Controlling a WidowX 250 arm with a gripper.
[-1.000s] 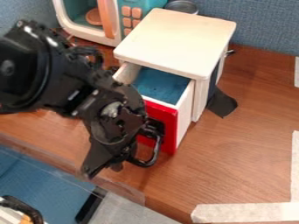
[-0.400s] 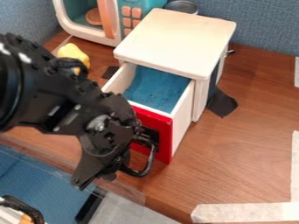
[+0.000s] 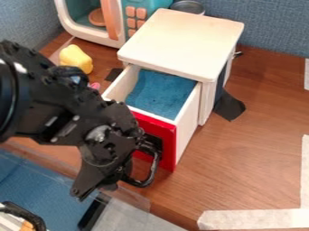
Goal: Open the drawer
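Observation:
The small white cabinet (image 3: 181, 43) stands at the upper middle, and its drawer (image 3: 189, 122) is pulled well out toward the lower left. A blue bottom shows inside the drawer, behind its red front (image 3: 166, 155). Against the left part of that front is the black gripper (image 3: 100, 160), close beside the black looped handle (image 3: 156, 163). The gripper and handle overlap in this view, so the exact contact between them is hidden. The arm covers part of the drawer's left side.
A toy microwave (image 3: 91, 22) stands at the upper left, with a yellow object (image 3: 76, 58) in front of it. Behind the cabinet is a metal container (image 3: 188, 6). White tape (image 3: 250, 219) marks the lower right of the wooden table (image 3: 253, 167).
The drawer has slid farther out toward the lower left, and the gripper has moved the same way with it. The yellow object has come into sight from behind the arm.

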